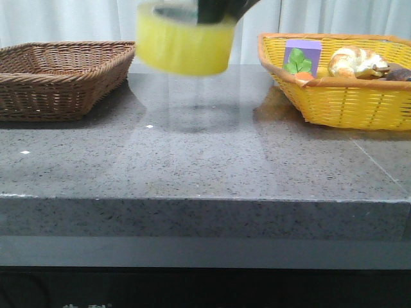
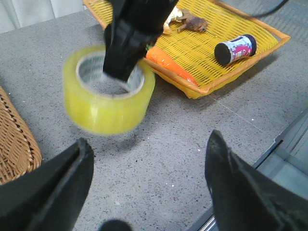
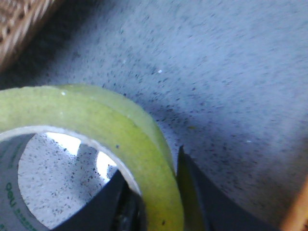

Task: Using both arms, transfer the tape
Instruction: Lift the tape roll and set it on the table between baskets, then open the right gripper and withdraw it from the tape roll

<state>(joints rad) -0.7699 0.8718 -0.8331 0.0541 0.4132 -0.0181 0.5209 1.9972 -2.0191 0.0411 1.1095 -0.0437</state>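
Tape [image 1: 185,43] pinched at its wall by right gripper [image 3: 159,192], aloft mid-table; left gripper [image 2: 149,187] gaping empty above.

Counts: one wide translucent yellow tape roll [image 1: 185,43]; two wicker baskets, one brown [image 1: 61,77], one yellow [image 1: 340,96]; two black grippers, left [image 2: 149,187], right [image 2: 126,48]; one black-ended cylindrical can [image 2: 235,48].

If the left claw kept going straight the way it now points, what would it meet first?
Most likely the tape, which hangs ahead of the open left claw, held above the table by the right claw. Depth is unclear, so it might pass beside the roll and meet the table instead.
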